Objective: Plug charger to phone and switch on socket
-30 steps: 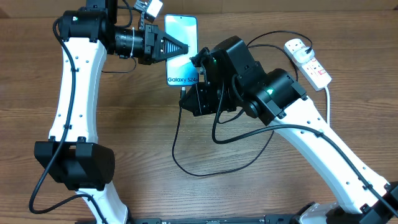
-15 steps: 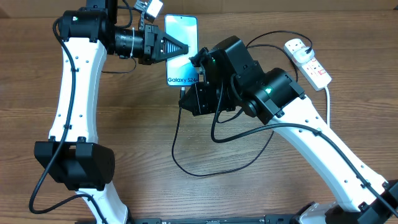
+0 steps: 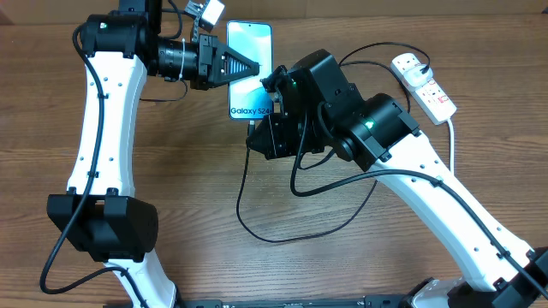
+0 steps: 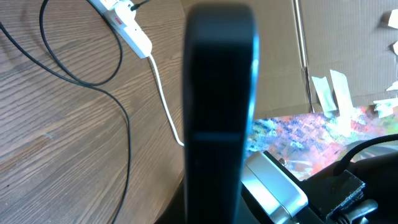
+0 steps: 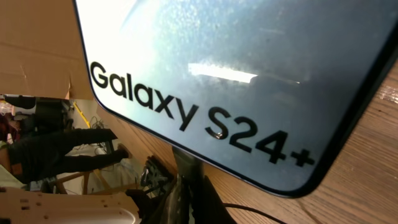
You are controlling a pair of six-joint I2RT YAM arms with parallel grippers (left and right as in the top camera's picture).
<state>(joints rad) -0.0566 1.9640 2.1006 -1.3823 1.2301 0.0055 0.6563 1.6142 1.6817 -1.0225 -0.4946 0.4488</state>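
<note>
The phone (image 3: pixel 250 38) is held up over the table's far middle, screen lit with "Galaxy S24+"; it fills the right wrist view (image 5: pixel 217 74). My left gripper (image 3: pixel 255 67) holds the phone, its fingers drawn to a point, and the phone shows edge-on as one dark blurred bar in the left wrist view (image 4: pixel 217 124). My right gripper (image 3: pixel 253 127) is shut on the charger's plug tip at the phone's near end (image 5: pixel 186 186). The black charger cable (image 3: pixel 282 239) loops over the table to the white socket (image 3: pixel 425 84) at the far right, which also shows in the left wrist view (image 4: pixel 121 25).
The socket's thick white cord (image 3: pixel 451 137) runs toward the near right, under my right arm. The cable loop lies on the wood between the two arm bases. The table's far edge is just behind the phone.
</note>
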